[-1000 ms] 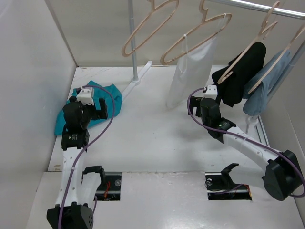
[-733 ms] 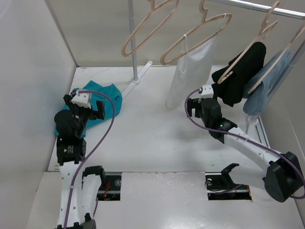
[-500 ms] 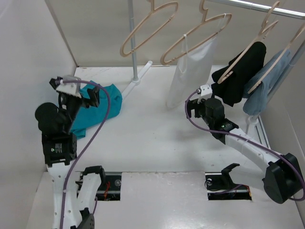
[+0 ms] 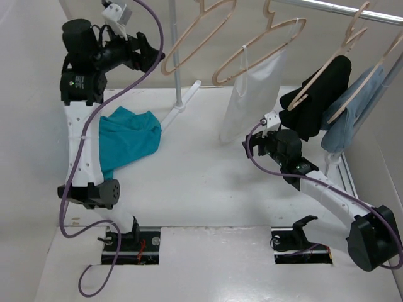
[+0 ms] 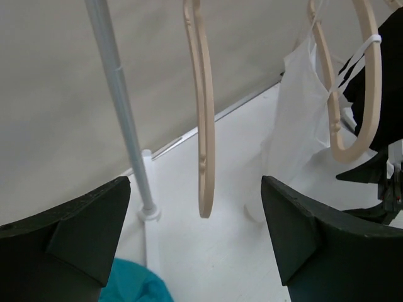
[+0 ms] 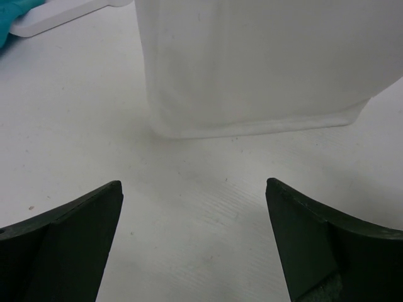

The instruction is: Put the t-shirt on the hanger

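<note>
The teal t-shirt (image 4: 126,141) lies crumpled on the table at the left; a corner shows in the left wrist view (image 5: 132,286) and the right wrist view (image 6: 12,7). An empty wooden hanger (image 4: 195,34) hangs at the top left, seen edge-on in the left wrist view (image 5: 203,126). My left gripper (image 4: 151,60) is raised high, open and empty, just left of that hanger; in its wrist view (image 5: 195,189) the hanger hangs centred ahead of the jaws. My right gripper (image 4: 252,148) is open and empty, low over the table (image 6: 194,189).
A white translucent garment (image 4: 249,94) hangs on the second hanger (image 4: 258,47), just ahead of my right gripper (image 6: 252,63). A black garment (image 4: 318,94) and a light-blue one (image 4: 352,113) hang at the right. The rack pole (image 4: 176,56) stands behind the t-shirt.
My left arm has lifted off the t-shirt, empty, and swung up to hanger height. My right gripper has shifted slightly towards the white garment.
</note>
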Motion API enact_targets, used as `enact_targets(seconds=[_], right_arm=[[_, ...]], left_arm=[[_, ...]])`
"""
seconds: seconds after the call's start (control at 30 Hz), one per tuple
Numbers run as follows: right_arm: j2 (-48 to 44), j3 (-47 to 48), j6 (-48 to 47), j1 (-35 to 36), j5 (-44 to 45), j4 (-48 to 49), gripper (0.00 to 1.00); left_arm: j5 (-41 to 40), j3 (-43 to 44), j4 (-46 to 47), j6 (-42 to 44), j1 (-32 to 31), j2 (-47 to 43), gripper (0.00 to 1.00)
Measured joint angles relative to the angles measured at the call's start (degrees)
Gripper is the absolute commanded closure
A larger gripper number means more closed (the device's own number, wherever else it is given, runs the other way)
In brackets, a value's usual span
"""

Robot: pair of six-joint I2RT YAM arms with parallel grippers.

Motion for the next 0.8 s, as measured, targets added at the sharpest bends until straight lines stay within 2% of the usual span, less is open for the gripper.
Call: enact_targets(seconds=[0.07,0.17,0.37,0.5,0.7,0.8], right_arm=[[-1.1,-1.1,0.0,-0.1,-0.6,0.1,0.00],[-3.7,-3.4,0.0,-0.3,-1.1,0.1,0.00],[-7.3,-5.9,0.1,-0.8,-1.6,0.1,0.00],[-7.9,-6.6,0.4,-0.8,-1.6,0.1,0.00],[-7.9,-6.6,0.9,-0.8,-1.6,0.1,0.00],[-7.9,-6.6,1.0,-1.1,-1.7,0.0,0.00]], left_arm=[[0.5,-2.7,1.9,-2.0,-1.6,1.0,0.08],[2.2,-4.7,4.6,-5.2,-4.3,1.6,0.04],[4.9,0.3,11.6,-10.3,-7.3,4.7,0.04],[-0.5,2.6,12.0,-8.2,-11.5,6.6,0.14],[-15.5,3.1,10.2,-1.7,-17.5,10.4,0.25],[-21.3,3.1,9.7,0.2,-17.9,12.3,0.45]])
